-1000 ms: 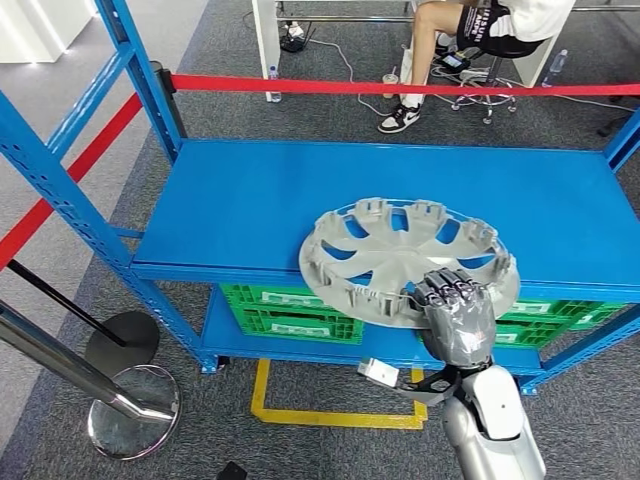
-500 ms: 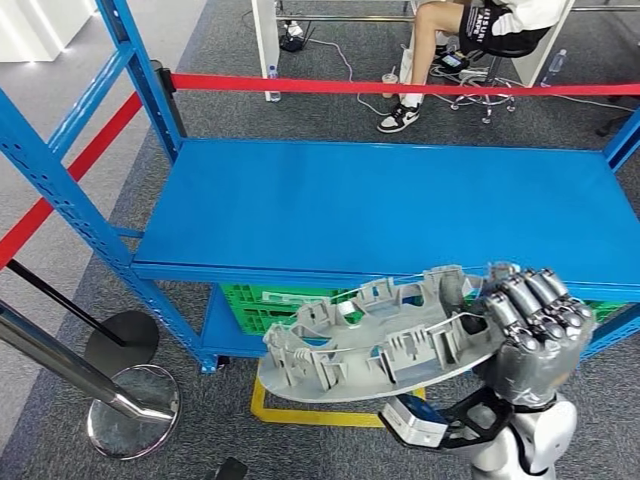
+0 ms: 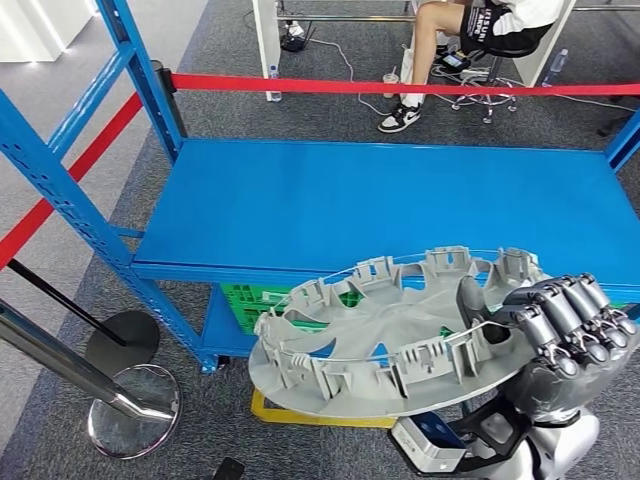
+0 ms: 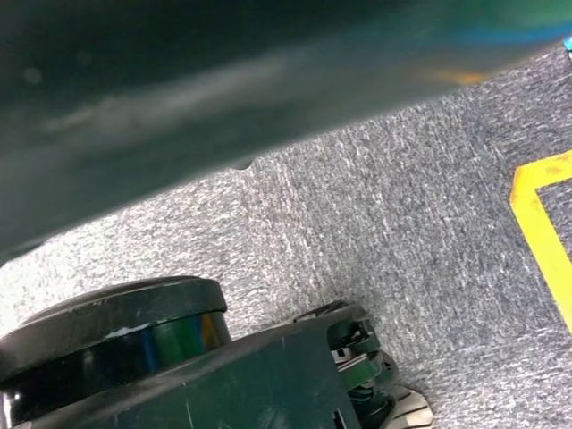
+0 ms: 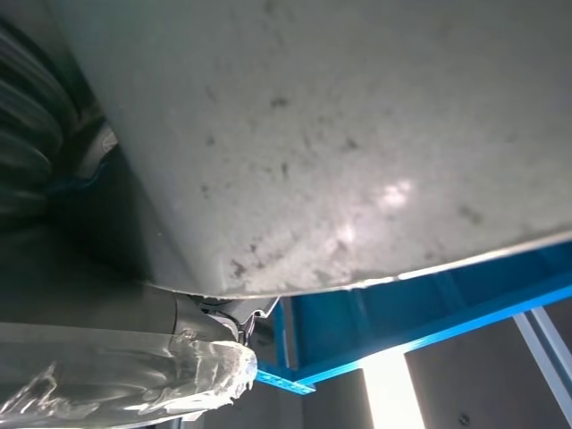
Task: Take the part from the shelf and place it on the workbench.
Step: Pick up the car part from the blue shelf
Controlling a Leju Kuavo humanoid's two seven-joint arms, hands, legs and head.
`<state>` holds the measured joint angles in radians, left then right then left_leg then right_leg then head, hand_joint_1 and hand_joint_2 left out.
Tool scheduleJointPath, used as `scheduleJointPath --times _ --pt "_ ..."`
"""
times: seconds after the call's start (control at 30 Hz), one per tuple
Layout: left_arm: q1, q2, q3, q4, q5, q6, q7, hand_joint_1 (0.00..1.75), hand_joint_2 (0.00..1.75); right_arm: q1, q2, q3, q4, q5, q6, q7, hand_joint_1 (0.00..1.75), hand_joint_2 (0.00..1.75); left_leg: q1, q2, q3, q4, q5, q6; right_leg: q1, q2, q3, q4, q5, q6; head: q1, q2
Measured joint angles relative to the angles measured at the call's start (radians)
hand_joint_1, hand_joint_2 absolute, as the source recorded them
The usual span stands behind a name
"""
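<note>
The right hand (image 3: 566, 335) grips the rim of the grey wheel cover (image 3: 377, 345), holding it nearly flat in the air in front of the blue shelf (image 3: 362, 205) and clear of its top board, while the left hand's state cannot be told.

One grey wheel cover (image 3: 385, 345), one blue shelf (image 3: 362, 205), two green crates (image 3: 260, 297) beneath it, one chrome and one black stanchion base (image 3: 134, 410), one seated person (image 3: 483, 25)
</note>
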<state>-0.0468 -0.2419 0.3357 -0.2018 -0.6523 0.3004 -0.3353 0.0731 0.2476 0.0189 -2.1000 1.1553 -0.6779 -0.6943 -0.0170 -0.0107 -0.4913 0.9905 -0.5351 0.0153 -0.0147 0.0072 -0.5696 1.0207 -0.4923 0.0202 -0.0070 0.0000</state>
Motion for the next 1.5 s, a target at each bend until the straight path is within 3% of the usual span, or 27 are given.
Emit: scheduleJointPath --times 1.5 --pt "0.000 -0.003 0.043 0.000 -0.018 0.019 0.001 0.00 0.00 0.020 0.000 -0.007 0.014 -0.081 0.000 -0.002 1.75 1.75 0.000 0.000 0.000 0.000 0.000 0.000 0.000 0.000 0.000 0.000 0.000 0.000 0.000 0.000"
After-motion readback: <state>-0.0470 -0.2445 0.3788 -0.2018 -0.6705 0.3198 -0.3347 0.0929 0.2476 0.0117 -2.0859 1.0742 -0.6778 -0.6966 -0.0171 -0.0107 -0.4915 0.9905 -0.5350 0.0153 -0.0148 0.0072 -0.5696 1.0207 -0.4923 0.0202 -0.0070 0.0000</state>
